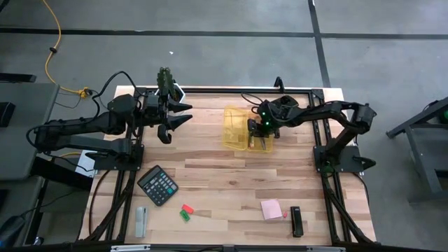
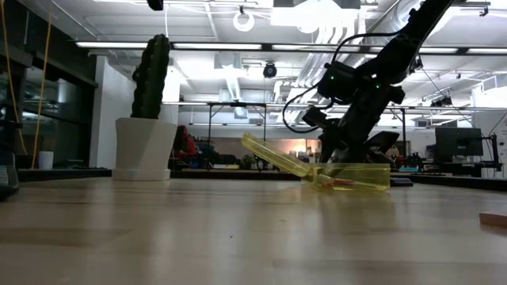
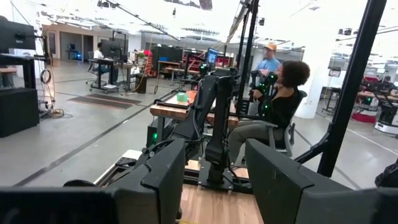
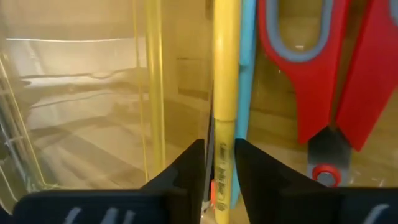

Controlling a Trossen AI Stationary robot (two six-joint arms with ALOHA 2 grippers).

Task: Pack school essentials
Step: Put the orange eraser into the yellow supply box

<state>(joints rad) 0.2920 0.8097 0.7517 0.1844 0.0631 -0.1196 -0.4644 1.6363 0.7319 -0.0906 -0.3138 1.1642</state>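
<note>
Our right end effector (image 4: 217,163) is down inside the yellow box (image 1: 235,127) at the far middle of the table (image 1: 224,178), fingers slightly parted around the yellow pencil (image 4: 226,68), not clamping it. If we lift off crooked, a finger could drag the pencil, the teal pen (image 4: 246,74) beside it or the red scissors (image 4: 336,68) back out. The pink sticky notes (image 1: 271,208) wait near the front edge. Our left end effector (image 1: 180,116) hovers released at far left.

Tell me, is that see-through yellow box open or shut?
Open. The yellow box sits on the table with its lid swung up and slanting away, and scissors, a pencil and a pen lie inside.
</note>
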